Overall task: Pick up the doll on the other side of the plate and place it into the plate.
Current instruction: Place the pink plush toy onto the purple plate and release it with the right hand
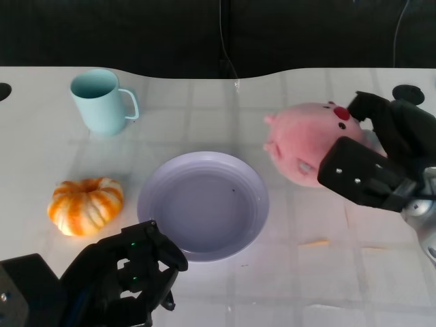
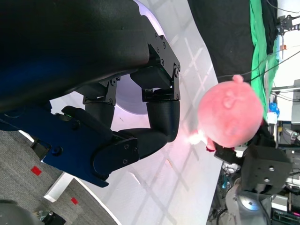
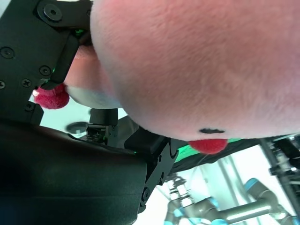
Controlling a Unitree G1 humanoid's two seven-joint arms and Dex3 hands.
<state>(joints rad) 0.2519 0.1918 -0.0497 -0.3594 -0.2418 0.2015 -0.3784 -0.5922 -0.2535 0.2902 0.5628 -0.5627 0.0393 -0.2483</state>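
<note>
Doll (image 1: 308, 142): a pink plush pig, to the right of the plate and near it, wrapped by the right hand; whether it rests on the tabletop (image 1: 204, 102) or is just clear of it cannot be told.
Right hand (image 1: 379, 158): black fingers close around the doll from its right side; the right wrist view shows plush pressed against the palm.
Left hand (image 1: 133, 271): fingers curled in, holding nothing, at the near edge of the tabletop just in front of the plate.
Plate (image 1: 155, 187): lavender, shallow, nothing in it.
Bystanders: a light-blue mug (image 1: 100, 101) at far left and an orange pumpkin (image 1: 86, 205) left of the plate, both untouched.
Progress: the grasp appears made; lifting, carrying over the rim and releasing into the plate remain.
</note>
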